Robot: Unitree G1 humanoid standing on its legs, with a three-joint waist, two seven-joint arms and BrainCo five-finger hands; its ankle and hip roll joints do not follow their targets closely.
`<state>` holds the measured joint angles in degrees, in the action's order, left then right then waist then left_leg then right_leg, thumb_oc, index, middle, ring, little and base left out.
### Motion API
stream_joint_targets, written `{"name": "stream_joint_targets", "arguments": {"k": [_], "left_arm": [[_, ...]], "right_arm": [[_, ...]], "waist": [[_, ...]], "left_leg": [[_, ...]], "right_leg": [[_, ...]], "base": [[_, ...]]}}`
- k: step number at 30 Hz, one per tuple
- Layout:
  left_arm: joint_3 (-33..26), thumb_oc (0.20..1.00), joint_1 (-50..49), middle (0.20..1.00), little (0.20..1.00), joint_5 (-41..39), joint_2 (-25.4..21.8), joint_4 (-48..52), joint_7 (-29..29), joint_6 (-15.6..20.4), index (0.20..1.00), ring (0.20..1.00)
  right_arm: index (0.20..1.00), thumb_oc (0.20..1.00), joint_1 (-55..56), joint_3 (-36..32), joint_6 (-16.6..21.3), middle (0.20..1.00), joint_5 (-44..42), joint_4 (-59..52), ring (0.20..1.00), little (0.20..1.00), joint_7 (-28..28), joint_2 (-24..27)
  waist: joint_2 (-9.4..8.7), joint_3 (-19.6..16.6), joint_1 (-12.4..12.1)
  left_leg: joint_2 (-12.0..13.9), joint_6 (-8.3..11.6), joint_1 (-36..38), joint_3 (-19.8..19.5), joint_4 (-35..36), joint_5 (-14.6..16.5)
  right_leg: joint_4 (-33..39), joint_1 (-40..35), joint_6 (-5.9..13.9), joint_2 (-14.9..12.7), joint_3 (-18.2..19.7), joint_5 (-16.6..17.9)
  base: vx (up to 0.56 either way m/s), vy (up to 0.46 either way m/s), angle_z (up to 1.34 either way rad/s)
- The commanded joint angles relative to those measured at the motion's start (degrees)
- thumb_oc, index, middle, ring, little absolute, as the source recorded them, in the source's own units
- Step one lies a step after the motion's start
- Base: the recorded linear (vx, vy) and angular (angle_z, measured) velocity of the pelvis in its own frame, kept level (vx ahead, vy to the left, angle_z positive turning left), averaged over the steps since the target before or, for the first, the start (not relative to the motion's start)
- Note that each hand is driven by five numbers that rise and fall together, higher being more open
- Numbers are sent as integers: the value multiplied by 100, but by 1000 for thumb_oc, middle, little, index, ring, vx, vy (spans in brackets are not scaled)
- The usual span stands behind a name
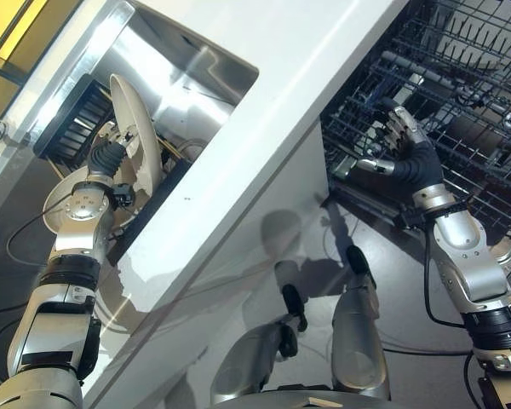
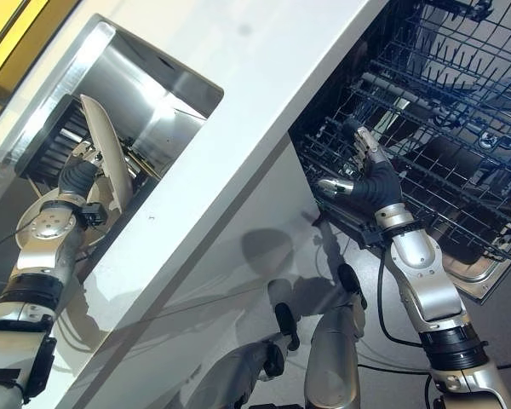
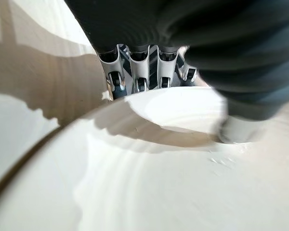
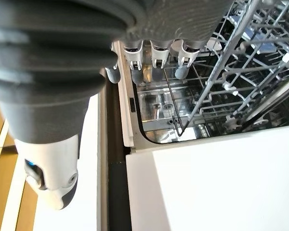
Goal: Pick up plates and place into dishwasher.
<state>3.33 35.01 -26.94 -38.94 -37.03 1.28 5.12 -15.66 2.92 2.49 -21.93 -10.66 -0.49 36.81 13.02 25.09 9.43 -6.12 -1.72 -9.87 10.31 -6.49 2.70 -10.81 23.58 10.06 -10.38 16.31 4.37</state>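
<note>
A cream plate (image 1: 142,128) stands on edge in the steel sink (image 1: 196,72). My left hand (image 1: 111,156) is closing on its rim. In the left wrist view the fingers (image 3: 139,72) go behind the plate (image 3: 159,173) and the thumb is closing toward its face. My right hand (image 1: 411,158) is at the front edge of the dishwasher's pulled-out dark wire rack (image 1: 468,94). Its fingers are straight, its thumb is spread, and it holds nothing. The right wrist view shows those fingertips (image 4: 182,71) just before the rack wires (image 4: 231,77).
A white countertop (image 1: 289,111) runs between the sink and the dishwasher. A dark ribbed dish rack (image 1: 72,128) sits in the sink behind the plate. The dishwasher's tub (image 4: 159,106) shows under the rack.
</note>
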Motion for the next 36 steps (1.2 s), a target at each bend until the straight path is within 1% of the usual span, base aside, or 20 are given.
{"name": "stream_joint_targets", "arguments": {"k": [1, 8, 18, 24, 26, 27, 30, 32, 33, 36], "left_arm": [[727, 200, -55, 200, 200, -45, 369, 914, 864, 3, 200, 200], [668, 200, -203, 200, 200, -122, 280, 1299, 880, -144, 200, 200], [531, 200, -407, 200, 200, -173, 197, 1508, 803, -137, 200, 200], [469, 200, -483, 200, 200, -138, 205, 1537, 754, -56, 200, 200], [449, 200, -473, 200, 200, -72, 192, 1564, 548, 12, 200, 200], [402, 200, -471, 200, 200, -47, 189, 1557, 396, 101, 200, 200], [200, 200, -468, 200, 200, 247, 188, 1611, -358, 384, 200, 200], [22, 200, -499, 200, 200, 400, 202, 1749, -728, 481, 200, 200], [-160, 200, -529, 200, 200, 454, 201, 1868, -1092, 611, 200, 200], [-522, 200, -722, 200, 200, 606, 313, 2154, -1811, 856, 200, 200]], "right_arm": [[1000, 1000, -200, -178, 262, 1000, 78, -551, 1000, 1000, 40, 100], [1000, 1000, -120, -199, 355, 1000, 65, -497, 1000, 1000, 18, 69], [1000, 1000, -61, -243, 401, 1000, -32, -487, 1000, 1000, -52, 133], [1000, 1000, -40, -274, 446, 1000, -71, -472, 1000, 1000, -62, 145], [1000, 1000, -51, -258, 470, 1000, -73, -463, 1000, 1000, -66, 119], [1000, 1000, -54, -250, 477, 1000, -81, -472, 1000, 1000, -82, 116], [1000, 1000, -33, -236, 534, 1000, -39, -462, 1000, 1000, -139, 72], [1000, 1000, -1, -251, 570, 1000, -19, -454, 1000, 1000, -159, 47], [1000, 1000, 34, -288, 614, 1000, -13, -442, 1000, 1000, -172, 26], [1000, 1000, 143, -361, 714, 1000, 21, -419, 1000, 1000, -163, -60]], "waist": [[-56, 54, 129], [-42, 1, 50], [-67, -88, -30], [-95, -97, -55], [-116, -107, -76], [-129, -113, -89], [-153, -137, -122], [-172, -162, -147], [-187, -193, -185], [-227, -263, -265]], "left_leg": [[69, 444, -616, -511, -351, -410], [84, 433, -561, -539, -283, -437], [90, 413, -536, -597, -231, -452], [106, 408, -558, -605, -232, -458], [116, 410, -575, -615, -239, -455], [117, 409, -577, -621, -238, -453], [120, 408, -570, -641, -235, -450], [121, 408, -561, -653, -229, -447], [127, 406, -544, -665, -202, -448], [132, 393, -504, -702, -151, -458]], "right_leg": [[-485, -198, -377, -268, -274, -174], [-466, -289, -363, -317, -385, -216], [-431, -329, -358, -321, -468, -232], [-434, -307, -358, -312, -484, -224], [-425, -306, -354, -327, -506, -220], [-421, -308, -353, -328, -518, -223], [-433, -324, -361, -332, -545, -255], [-442, -335, -362, -339, -570, -278], [-438, -351, -361, -349, -601, -297], [-430, -396, -369, -368, -669, -325]], "base": [[0, 0, 0], [-15, -20, 3], [-2, -7, 2], [0, 0, 0], [-19, -19, 0], [0, 0, 0], [0, 0, 0], [0, 0, 0], [-27, -30, 1], [-33, -45, -1]]}}
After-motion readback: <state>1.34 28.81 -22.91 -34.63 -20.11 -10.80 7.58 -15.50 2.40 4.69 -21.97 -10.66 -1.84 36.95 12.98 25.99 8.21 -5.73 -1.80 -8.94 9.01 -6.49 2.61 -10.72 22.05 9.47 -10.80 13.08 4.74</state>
